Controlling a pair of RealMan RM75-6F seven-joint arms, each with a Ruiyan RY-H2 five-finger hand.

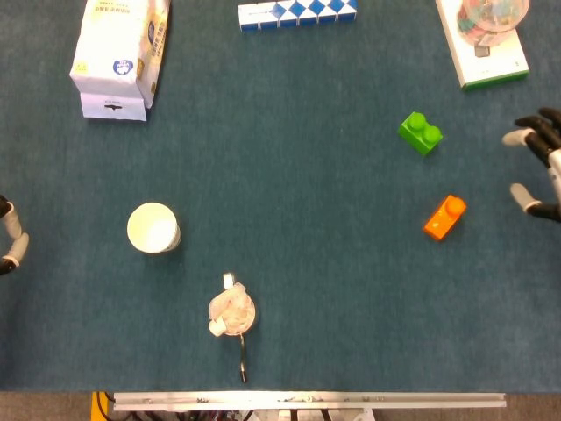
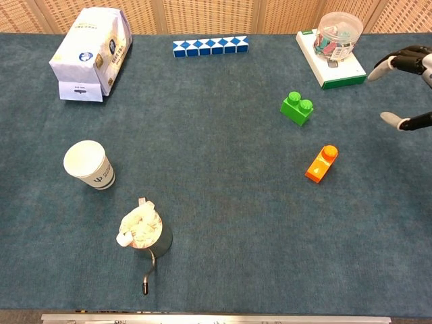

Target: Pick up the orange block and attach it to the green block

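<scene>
The orange block (image 1: 444, 217) (image 2: 321, 163) lies on the blue cloth at the right, with the green block (image 1: 420, 132) (image 2: 297, 108) a short way beyond it; the two are apart. My right hand (image 1: 539, 167) (image 2: 408, 91) reaches in from the right edge, fingers spread and holding nothing, to the right of both blocks and touching neither. Only part of my left hand (image 1: 9, 237) shows at the far left edge in the head view, too little to tell how its fingers stand.
A white paper cup (image 1: 153, 228) stands at the left, a metal pitcher (image 1: 231, 314) with white bits near the front. At the back lie a white bag (image 1: 118, 53), a blue-white block strip (image 1: 298, 12) and a clear jar on a white box (image 1: 484, 35).
</scene>
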